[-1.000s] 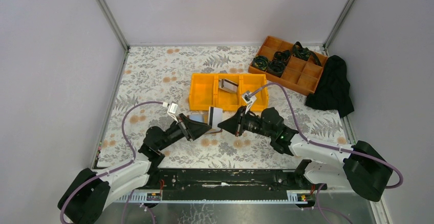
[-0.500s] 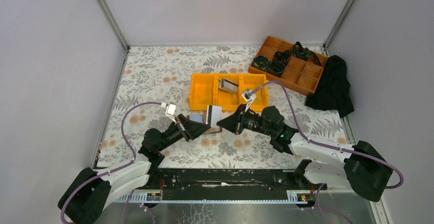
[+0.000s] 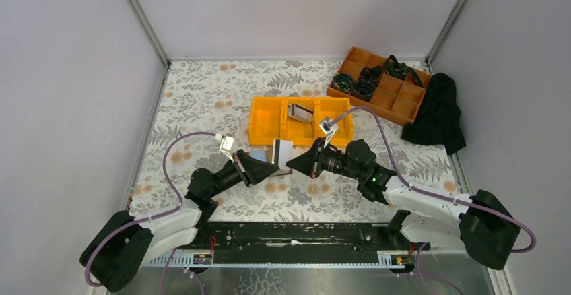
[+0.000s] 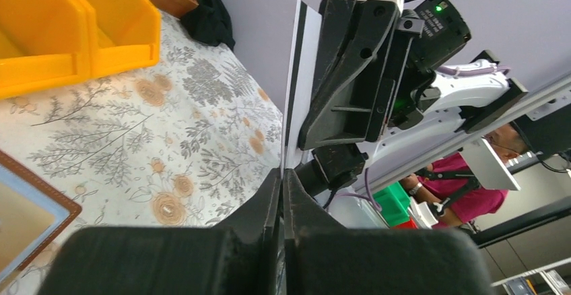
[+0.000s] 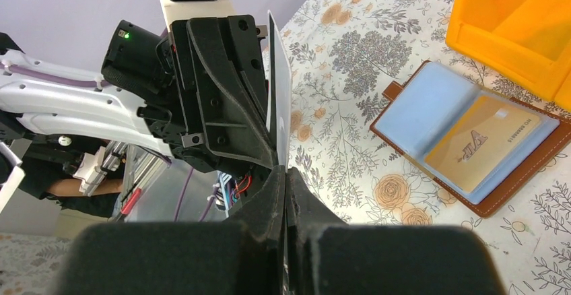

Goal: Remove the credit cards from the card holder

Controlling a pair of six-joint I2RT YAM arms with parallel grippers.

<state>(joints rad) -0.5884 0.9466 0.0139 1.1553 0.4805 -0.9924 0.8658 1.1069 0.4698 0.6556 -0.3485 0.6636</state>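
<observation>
A white credit card (image 3: 282,151) with a dark stripe stands on edge above the table, pinched from both sides. My left gripper (image 3: 274,168) is shut on its lower left edge, and the left wrist view shows the card (image 4: 297,86) edge-on rising from the left gripper (image 4: 283,172). My right gripper (image 3: 290,164) is shut on the same card (image 5: 280,106), seen above the right gripper (image 5: 284,170). The brown card holder (image 5: 471,137) lies open on the table with a tan card (image 5: 482,143) in a clear sleeve. From above, the holder (image 3: 258,155) is partly hidden.
A yellow three-compartment bin (image 3: 266,133) stands just behind the grippers, with a grey striped card (image 3: 300,112) in its middle compartment. An orange divided tray (image 3: 404,103) holding black coils sits at the back right, beside a black cloth (image 3: 439,114).
My left gripper has shut on the card that the right gripper holds. Both arms have stayed almost in place.
</observation>
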